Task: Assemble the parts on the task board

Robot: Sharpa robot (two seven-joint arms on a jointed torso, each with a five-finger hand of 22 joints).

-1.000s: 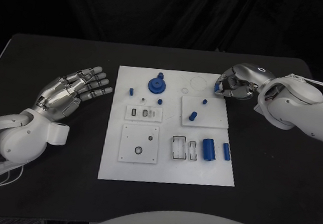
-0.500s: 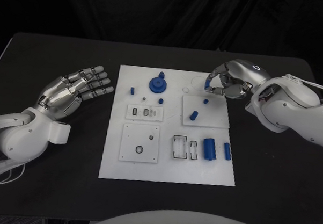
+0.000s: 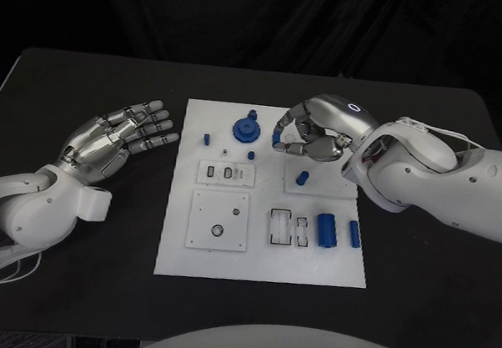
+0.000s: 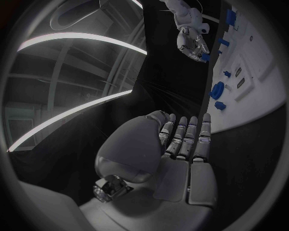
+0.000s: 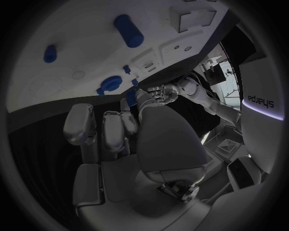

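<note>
Left hand (image 3: pixel 115 139): hovers above the black table (image 3: pixel 80 80) beside the task board (image 3: pixel 260 263), fingers spread wide, holding nothing. Task board: white plate at table centre carrying small blue parts, including a round blue gear (image 3: pixel 246 130) near its far edge. Right hand (image 3: pixel 315 135): hovers over the board's far portion just right of the gear, fingers curled inward; they pinch a small blue part.

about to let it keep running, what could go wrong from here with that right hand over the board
1. The right hand hangs well above the board, close to the blue gear and a small peg; it might knock them if it comes down.
2. Its fingers are curled in, and they hold a small blue part; it could drop.
</note>
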